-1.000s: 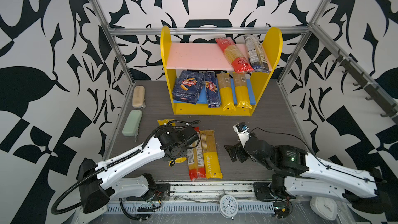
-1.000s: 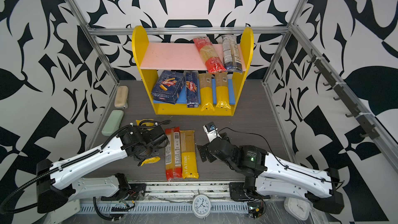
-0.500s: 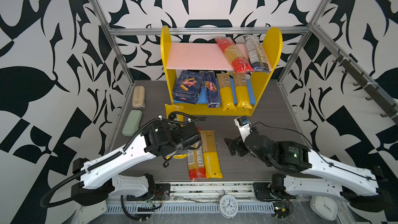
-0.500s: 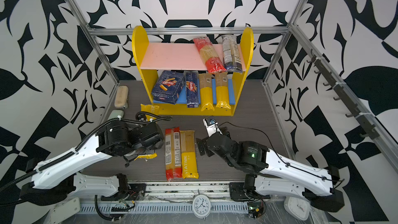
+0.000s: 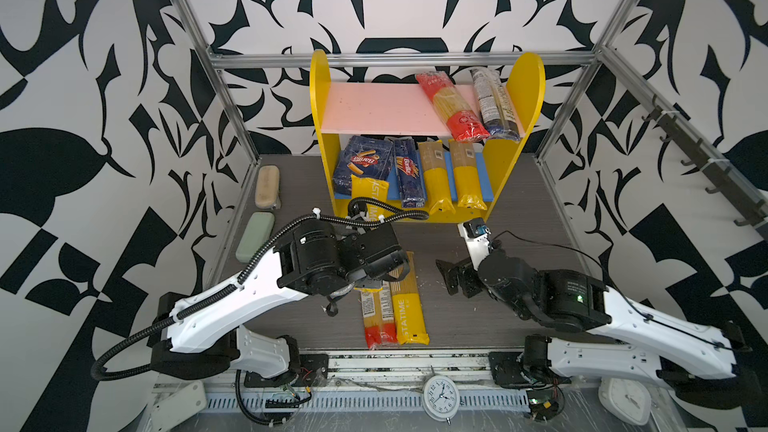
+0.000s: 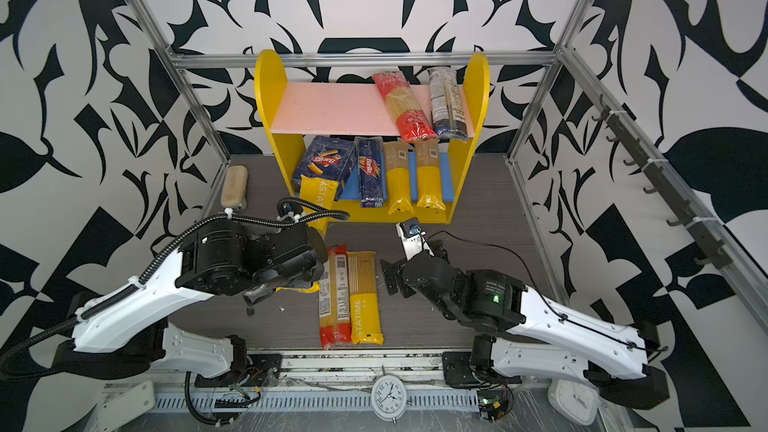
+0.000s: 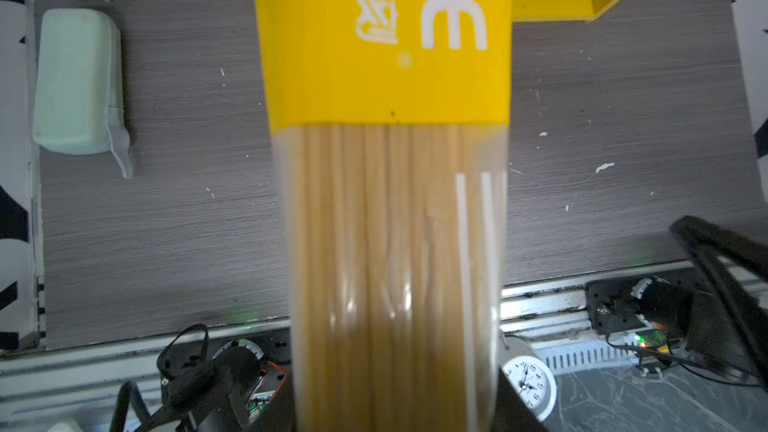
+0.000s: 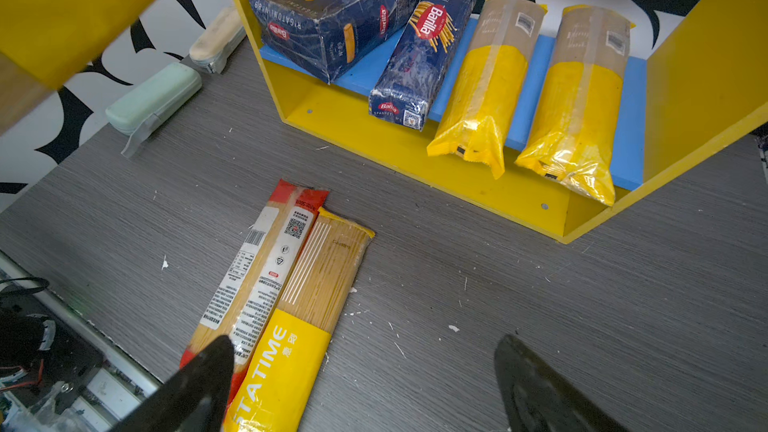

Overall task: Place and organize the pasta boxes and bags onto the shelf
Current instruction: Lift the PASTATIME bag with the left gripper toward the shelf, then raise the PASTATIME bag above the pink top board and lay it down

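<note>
My left gripper (image 7: 395, 417) is shut on a yellow-ended PASTATIME bag (image 5: 368, 197), held above the table. Its yellow end overlaps the front of the wide Barilla box (image 5: 361, 162) at the lower left of the yellow shelf (image 5: 322, 118). The narrow Barilla box (image 5: 409, 176) and two yellow bags (image 5: 432, 176) lie on the blue board. A red bag (image 5: 451, 105) and a dark blue bag (image 5: 494, 101) lie on the pink board. A red-ended bag (image 8: 249, 276) and a yellow bag (image 8: 316, 284) lie side by side on the table. My right gripper (image 8: 365, 388) hangs open just right of them.
A beige case (image 5: 267, 187) and a green case (image 5: 254, 234) lie along the left wall. Metal frame posts stand at the back corners beside the shelf. Two clocks (image 5: 441, 398) sit past the table's front edge.
My left arm has lifted the yellow bag off the table and swung it toward the shelf's lower left. The right gripper shifted slightly and stays open.
</note>
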Action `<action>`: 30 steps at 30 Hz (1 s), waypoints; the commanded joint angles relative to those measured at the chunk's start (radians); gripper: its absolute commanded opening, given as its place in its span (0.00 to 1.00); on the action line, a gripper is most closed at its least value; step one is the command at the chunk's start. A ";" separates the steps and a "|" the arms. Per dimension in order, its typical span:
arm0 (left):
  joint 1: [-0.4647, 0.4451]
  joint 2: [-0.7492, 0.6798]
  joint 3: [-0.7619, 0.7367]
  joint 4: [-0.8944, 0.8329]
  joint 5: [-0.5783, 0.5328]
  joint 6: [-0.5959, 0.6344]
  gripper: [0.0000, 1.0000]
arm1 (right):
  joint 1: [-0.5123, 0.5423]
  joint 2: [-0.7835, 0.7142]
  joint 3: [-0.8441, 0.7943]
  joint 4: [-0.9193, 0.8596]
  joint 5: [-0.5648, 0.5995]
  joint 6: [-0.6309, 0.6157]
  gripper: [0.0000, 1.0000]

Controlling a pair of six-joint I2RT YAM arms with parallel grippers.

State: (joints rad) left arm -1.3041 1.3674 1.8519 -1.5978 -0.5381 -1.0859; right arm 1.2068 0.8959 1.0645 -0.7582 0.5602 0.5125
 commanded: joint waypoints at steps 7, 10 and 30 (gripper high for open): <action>-0.004 0.080 0.302 -0.171 -0.210 0.153 0.00 | 0.002 -0.035 0.057 -0.014 0.045 -0.023 1.00; 0.020 0.147 0.435 -0.170 -0.246 0.219 0.00 | 0.002 -0.035 0.067 -0.017 0.047 -0.028 1.00; 0.554 0.389 0.837 0.283 0.023 0.796 0.00 | 0.000 -0.012 0.167 -0.074 0.099 -0.065 1.00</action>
State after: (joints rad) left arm -0.7494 1.7340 2.6408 -1.5070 -0.5442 -0.4149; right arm 1.2068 0.8719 1.1782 -0.8177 0.6094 0.4702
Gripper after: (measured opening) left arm 0.441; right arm 0.997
